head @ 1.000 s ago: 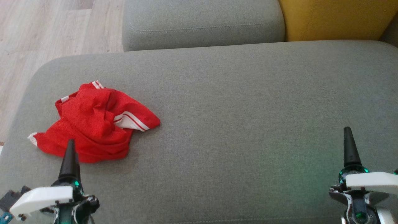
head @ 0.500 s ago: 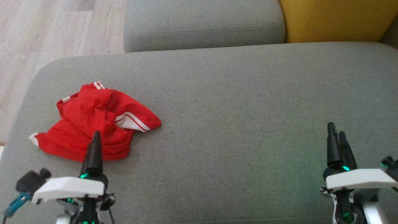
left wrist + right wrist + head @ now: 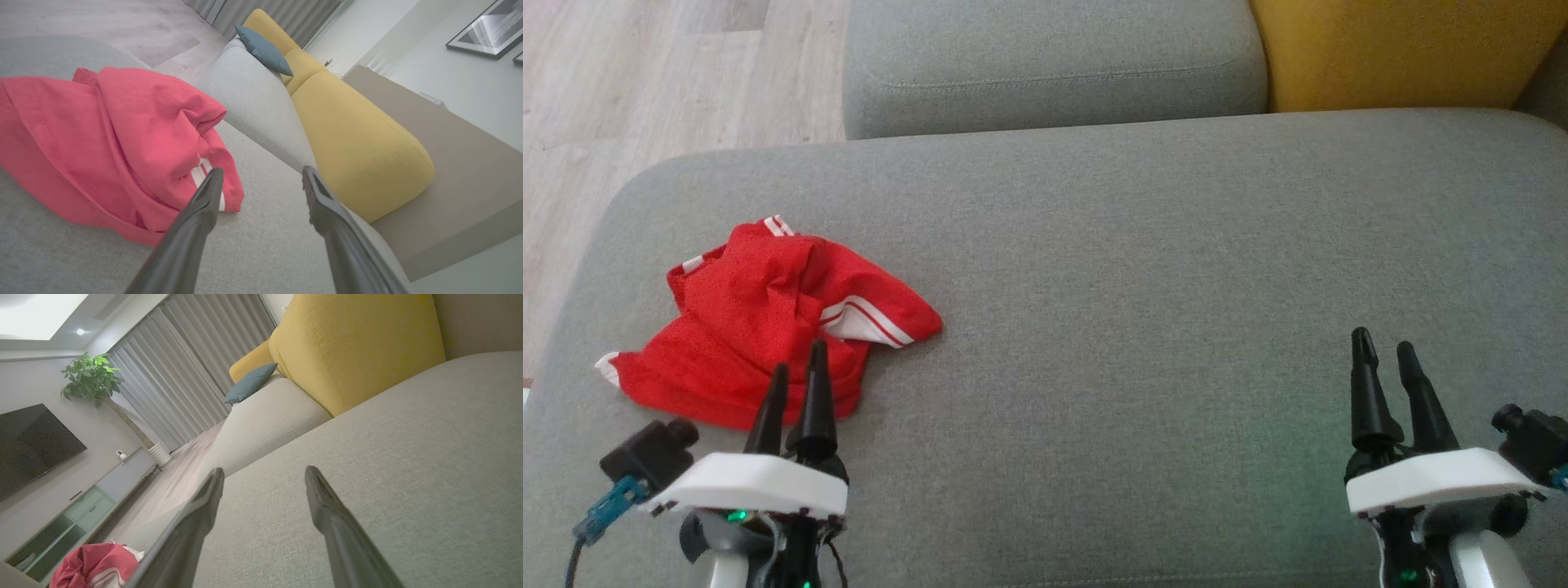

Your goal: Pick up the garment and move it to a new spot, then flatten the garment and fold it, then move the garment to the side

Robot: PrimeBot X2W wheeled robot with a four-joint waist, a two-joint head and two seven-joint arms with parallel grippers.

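Observation:
A crumpled red garment point(image 3: 760, 314) with white stripes lies on the left part of the grey sofa seat point(image 3: 1143, 294). My left gripper point(image 3: 796, 359) hovers open at the garment's near edge, its fingertips over the red cloth, nothing held. In the left wrist view the garment point(image 3: 102, 139) spreads to the left, with the left finger point(image 3: 204, 200) in front of its striped hem. My right gripper point(image 3: 1380, 347) is open over bare seat at the lower right. The right wrist view catches the garment point(image 3: 98, 563) far off at its lower left.
A grey cushion point(image 3: 1054, 61) and a yellow backrest point(image 3: 1405, 49) line the far side of the seat. Wooden floor point(image 3: 645, 90) lies beyond the seat's rounded left edge. A blue pillow point(image 3: 263, 51) rests further along the sofa. Bare seat spreads between the grippers.
My left gripper has swung rightward and forward onto the garment's near edge and turned so both fingers show apart. The right gripper has shifted left and turned likewise. The garment lies unmoved.

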